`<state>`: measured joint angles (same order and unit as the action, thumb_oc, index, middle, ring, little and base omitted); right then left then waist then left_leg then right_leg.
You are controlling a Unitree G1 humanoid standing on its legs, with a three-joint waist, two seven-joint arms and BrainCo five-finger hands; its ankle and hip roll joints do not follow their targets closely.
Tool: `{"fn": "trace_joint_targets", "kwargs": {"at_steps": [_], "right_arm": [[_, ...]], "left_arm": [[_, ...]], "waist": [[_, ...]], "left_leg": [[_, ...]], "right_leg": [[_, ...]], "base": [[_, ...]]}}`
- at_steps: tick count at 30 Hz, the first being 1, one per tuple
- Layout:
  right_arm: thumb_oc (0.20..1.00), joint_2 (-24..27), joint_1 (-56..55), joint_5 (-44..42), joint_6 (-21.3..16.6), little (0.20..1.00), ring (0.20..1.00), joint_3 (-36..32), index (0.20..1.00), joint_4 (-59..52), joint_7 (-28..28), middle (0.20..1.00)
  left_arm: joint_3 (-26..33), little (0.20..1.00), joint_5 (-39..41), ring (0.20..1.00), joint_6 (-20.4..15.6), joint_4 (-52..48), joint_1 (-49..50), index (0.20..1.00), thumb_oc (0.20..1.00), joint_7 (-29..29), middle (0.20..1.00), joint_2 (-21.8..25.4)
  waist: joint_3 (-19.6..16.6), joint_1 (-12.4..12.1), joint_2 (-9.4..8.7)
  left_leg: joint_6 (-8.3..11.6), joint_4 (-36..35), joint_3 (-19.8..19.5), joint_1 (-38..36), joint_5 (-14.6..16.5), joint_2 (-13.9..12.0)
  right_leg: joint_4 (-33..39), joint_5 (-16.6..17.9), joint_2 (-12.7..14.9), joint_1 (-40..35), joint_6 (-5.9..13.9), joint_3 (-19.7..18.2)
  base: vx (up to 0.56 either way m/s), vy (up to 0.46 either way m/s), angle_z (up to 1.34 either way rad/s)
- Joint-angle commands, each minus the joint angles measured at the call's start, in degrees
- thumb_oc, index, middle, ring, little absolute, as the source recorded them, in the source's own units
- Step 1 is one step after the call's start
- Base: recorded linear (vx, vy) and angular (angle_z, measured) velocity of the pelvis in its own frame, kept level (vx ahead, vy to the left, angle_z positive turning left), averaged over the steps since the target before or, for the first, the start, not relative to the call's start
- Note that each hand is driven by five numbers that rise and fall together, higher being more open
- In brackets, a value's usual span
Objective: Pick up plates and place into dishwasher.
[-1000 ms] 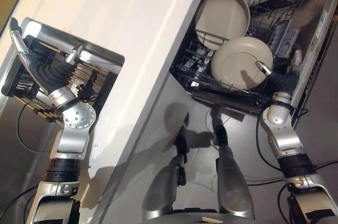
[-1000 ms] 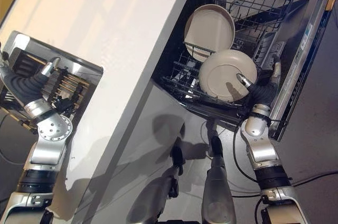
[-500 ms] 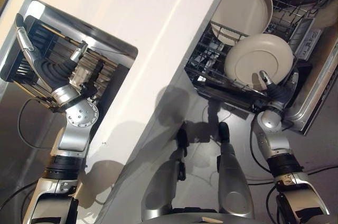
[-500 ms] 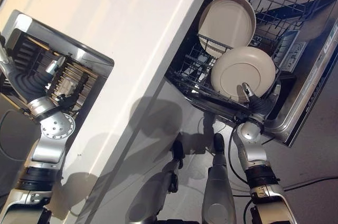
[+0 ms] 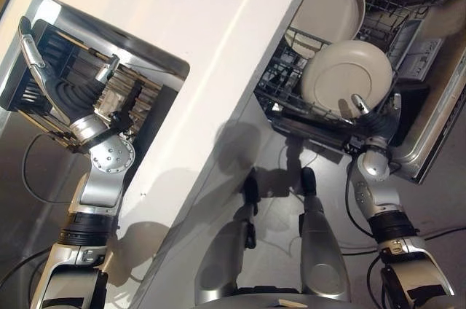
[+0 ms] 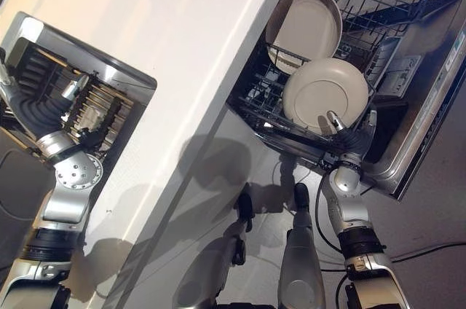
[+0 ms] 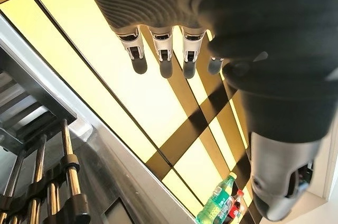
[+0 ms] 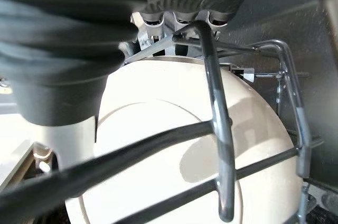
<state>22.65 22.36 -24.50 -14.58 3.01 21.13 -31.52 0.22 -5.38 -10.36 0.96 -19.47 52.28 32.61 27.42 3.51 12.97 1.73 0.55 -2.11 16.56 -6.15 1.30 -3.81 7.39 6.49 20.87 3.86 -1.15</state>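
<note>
Left eye view: two round cream plates (image 5: 346, 77) stand on edge in the black wire dishwasher rack (image 5: 284, 98), at 2 o'clock; the right hand (image 5: 371, 116) is at the nearer plate's lower rim, fingers spread straight. Left wrist view: the left hand (image 7: 211, 18) hangs with straight fingers, holding nothing. Right wrist view: grey rack wires (image 8: 219, 139) cross the plate's face.

silver-grey arms, dark ribbed wrist covers

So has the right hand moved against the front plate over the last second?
Yes. The right hand has moved down the front plate, to its lower rim.
</note>
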Motion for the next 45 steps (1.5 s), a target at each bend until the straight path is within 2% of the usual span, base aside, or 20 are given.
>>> {"fn": "trace_joint_targets", "kwargs": {"at_steps": [1, 13, 26, 36, 45], "right_arm": [[1.0, -1.38, 9.75, 1.21, -2.52, 1.0, 1.0, 5.74, 1.0, -5.94, 5.46, 1.0], [1.0, -1.34, 13.23, 3.06, -1.28, 1.0, 1.0, 7.27, 1.0, -8.31, 6.89, 1.0], [1.0, -0.86, 17.4, 2.61, -1.96, 1.0, 1.0, 6.27, 1.0, -8.08, 4.67, 1.0], [1.0, -0.52, 18.62, 1.86, -3.47, 1.0, 1.0, 5.94, 1.0, -7.22, 3.3, 1.0], [1.0, -0.36, 18.52, 0.58, -4.43, 1.0, 1.0, 5.13, 1.0, -5.92, -0.45, 1.0]], "left_arm": [[-3.92, 1.0, -0.51, 1.0, 0.86, 1.86, 2.15, 1.0, 1.0, 1.79, 1.0, -3.74], [-3.87, 1.0, 0.17, 1.0, 1.05, 0.37, 3.56, 1.0, 1.0, 0.74, 1.0, -4.1], [-2.82, 1.0, 0.41, 1.0, -0.59, 0.57, 4.91, 1.0, 1.0, -1.11, 1.0, -2.33], [-2.36, 1.0, 0.53, 1.0, -1.07, -0.23, 5.16, 1.0, 1.0, -2.11, 1.0, -1.09], [-2.36, 1.0, 0.2, 1.0, -1.87, -0.05, 4.69, 1.0, 1.0, -2.55, 1.0, -0.89]], "waist": [[2.37, -2.52, -3.02], [2.37, -5.47, -2.95], [2.37, -9.52, -4.6], [2.37, -10.43, -4.82], [2.37, -9.69, -4.56]], "left_leg": [[1.6, 7.02, -1.57, 3.78, 1.88, -1.81], [1.47, 6.98, -1.72, 3.03, 1.44, -1.35], [1.2, 8.63, -2.62, 5.19, 1.52, -1.21], [1.0, 9.47, -2.61, 7.24, 1.7, -0.79], [0.86, 9.82, -1.54, 7.38, 2.19, -0.23]], "right_leg": [[-2.31, 0.17, 8.76, 0.64, 3.11, -3.16], [-3.37, -0.5, 10.41, -1.0, 3.53, -0.18], [-4.02, -0.57, 10.87, -1.42, 3.7, 3.38], [-4.05, 0.43, 11.63, -0.03, 4.02, 3.94], [-3.83, 1.5, 12.62, 0.66, 4.26, 3.09]], "base": [[-0.01, 0.074, 0.04], [-0.01, 0.056, 0.06], [0.0, -0.027, 0.2], [0.0, -0.023, 0.17], [0.0, 0.0, 0.0]]}}
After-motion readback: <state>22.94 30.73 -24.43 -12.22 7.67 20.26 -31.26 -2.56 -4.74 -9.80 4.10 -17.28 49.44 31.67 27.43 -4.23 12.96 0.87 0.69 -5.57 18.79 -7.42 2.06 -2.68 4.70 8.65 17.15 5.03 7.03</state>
